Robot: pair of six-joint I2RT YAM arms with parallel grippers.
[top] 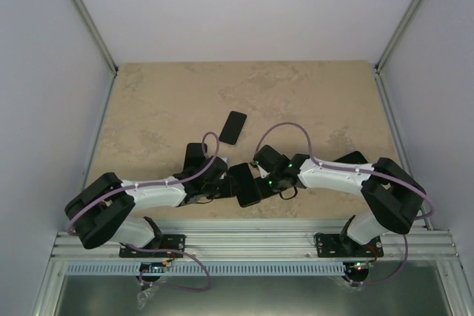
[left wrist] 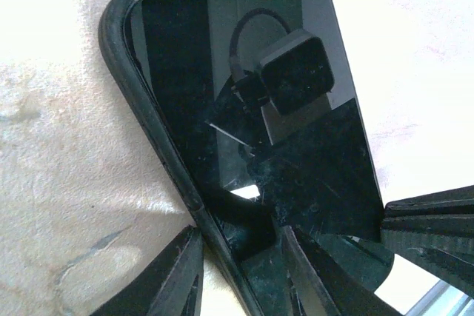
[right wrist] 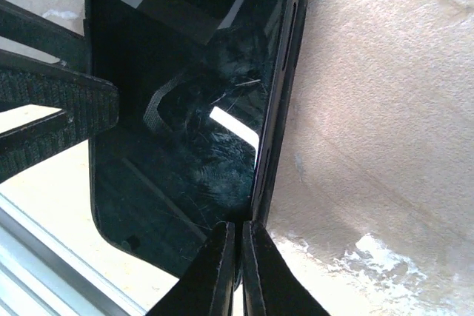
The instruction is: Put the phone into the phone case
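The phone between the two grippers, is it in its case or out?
Partly in: the phone rests inside the case rim, one edge raised.

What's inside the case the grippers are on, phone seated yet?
The phone lies glass-up inside the case, whose raised rim shows along one long side. Only the right gripper grips its edge. The corners under the fingers are hidden, so full seating can't be confirmed.

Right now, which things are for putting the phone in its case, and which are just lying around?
For the job:
- phone
- phone case around it
- left end effector
- right end effector, pinching the case edge

Just lying about:
- flat black slab farther back, untouched; phone or case, cannot tell
- purple cable
- table
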